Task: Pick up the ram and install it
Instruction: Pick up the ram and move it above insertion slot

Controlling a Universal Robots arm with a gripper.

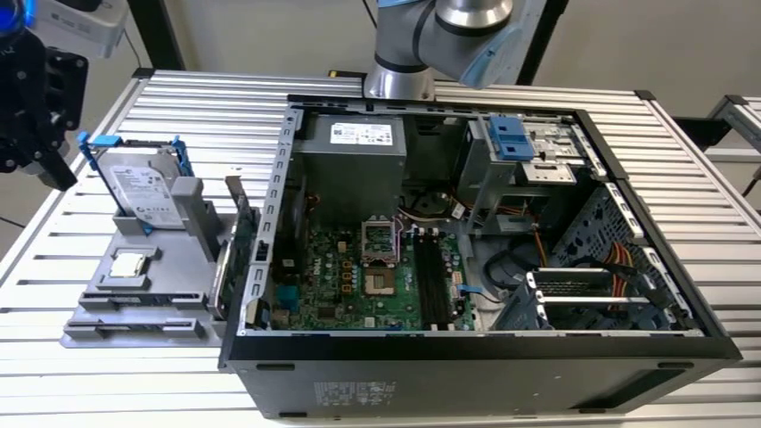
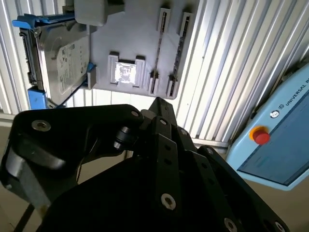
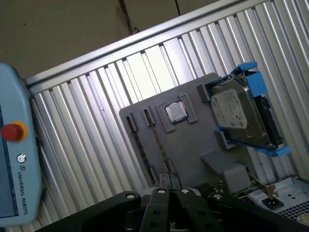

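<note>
A grey fixture plate lies on the slatted table at the exterior view's left, beside the open computer case. In its outer pair of clips a thin dark strip stands on edge; I take it for the ram, though its face is turned away. My black gripper hangs above the table's edge, up and to the exterior view's left of the plate, apart from it. Both wrist views look down past the gripper onto the plate.
A hard drive in a blue caddy and a small square processor chip sit on the plate. A green card stands upright by the case wall. Long black slots lie on the motherboard. A pendant with a red button rests off the table.
</note>
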